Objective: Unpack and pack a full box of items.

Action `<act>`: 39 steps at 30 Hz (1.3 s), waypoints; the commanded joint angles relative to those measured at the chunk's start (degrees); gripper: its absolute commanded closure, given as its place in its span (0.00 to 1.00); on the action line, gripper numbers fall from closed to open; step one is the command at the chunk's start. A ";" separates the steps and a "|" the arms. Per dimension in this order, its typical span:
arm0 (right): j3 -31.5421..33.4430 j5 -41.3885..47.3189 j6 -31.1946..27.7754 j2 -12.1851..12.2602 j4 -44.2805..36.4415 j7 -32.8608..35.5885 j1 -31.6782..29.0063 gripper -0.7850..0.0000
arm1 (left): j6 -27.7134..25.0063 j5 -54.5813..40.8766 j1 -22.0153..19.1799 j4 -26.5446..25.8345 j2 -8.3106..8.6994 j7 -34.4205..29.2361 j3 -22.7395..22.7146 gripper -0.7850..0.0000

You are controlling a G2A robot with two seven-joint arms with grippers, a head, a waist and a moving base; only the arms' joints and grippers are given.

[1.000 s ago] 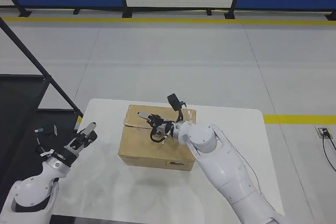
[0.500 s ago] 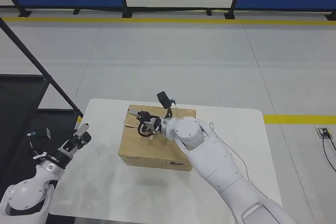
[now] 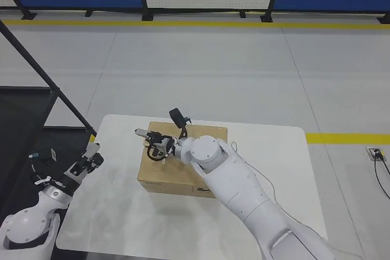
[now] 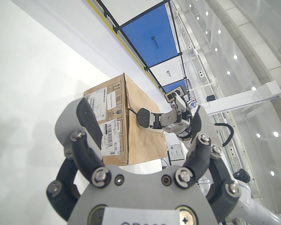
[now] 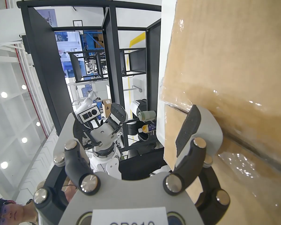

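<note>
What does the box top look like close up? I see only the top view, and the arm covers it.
Observer: In the right wrist view the box is shut, with clear tape along its top seam.
Operator: Are the right jaws open?
Observer: Yes, open; one finger sits over the seam, the other beyond the box's edge.
Operator: And the left jaws?
Observer: Open and empty, facing the labels on the box's side.

Box taped shut; contents hidden. My right arm covers part of its top from above. Right wrist view: box runs off the edge; my right gripper hides part of the seam.
</note>
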 commanded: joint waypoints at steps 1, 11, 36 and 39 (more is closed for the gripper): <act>0.03 0.00 -0.51 -0.25 0.79 0.26 0.40 0.00 | -0.11 0.01 -0.09 0.12 0.03 -0.24 0.02 0.00; 2.85 -1.36 -0.87 1.17 0.48 2.14 -0.17 0.00 | -0.55 0.29 -0.79 0.56 0.13 -1.00 0.48 0.00; 17.25 -15.56 11.44 10.74 -31.36 4.03 -20.30 0.00 | -0.24 1.85 -1.34 -0.81 0.20 -1.84 2.74 0.00; 19.52 -15.94 12.48 11.55 -33.97 4.07 -22.45 0.00 | -0.16 2.12 -1.32 -1.10 0.22 -1.81 2.87 0.00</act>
